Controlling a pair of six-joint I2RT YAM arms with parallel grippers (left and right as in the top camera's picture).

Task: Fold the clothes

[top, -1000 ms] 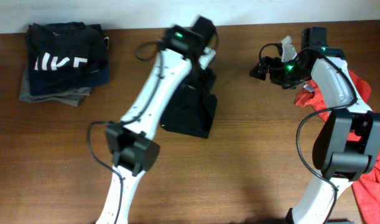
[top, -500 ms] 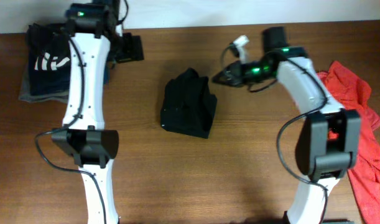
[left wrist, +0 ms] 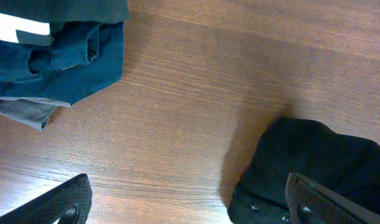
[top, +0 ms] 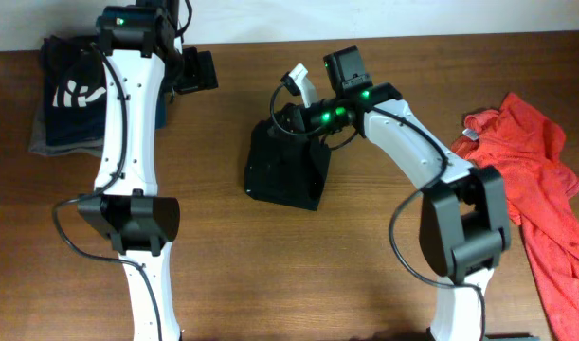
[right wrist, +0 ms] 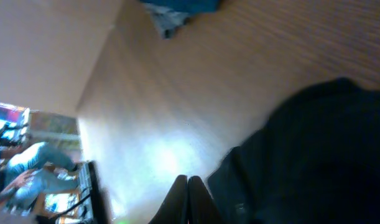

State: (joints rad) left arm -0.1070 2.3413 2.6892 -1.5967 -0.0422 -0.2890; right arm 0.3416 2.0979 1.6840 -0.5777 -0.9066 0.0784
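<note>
Over the black garment mid-table: right gripper pressed together at its top edge; left gripper spread near the folded stack. Could snag and drag folds open if swept sideways.

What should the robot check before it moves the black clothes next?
1. Folded black garment lies apart from other clothes: ok.
2. Right jaws at its far edge: ok.
3. Right jaws open to grab: not ok, shut.
4. Right jaws touching the cloth: cannot tell.
5. Left jaws open, clear of the garment: ok.
6. Stack of folded clothes out of the way: ok.
</note>
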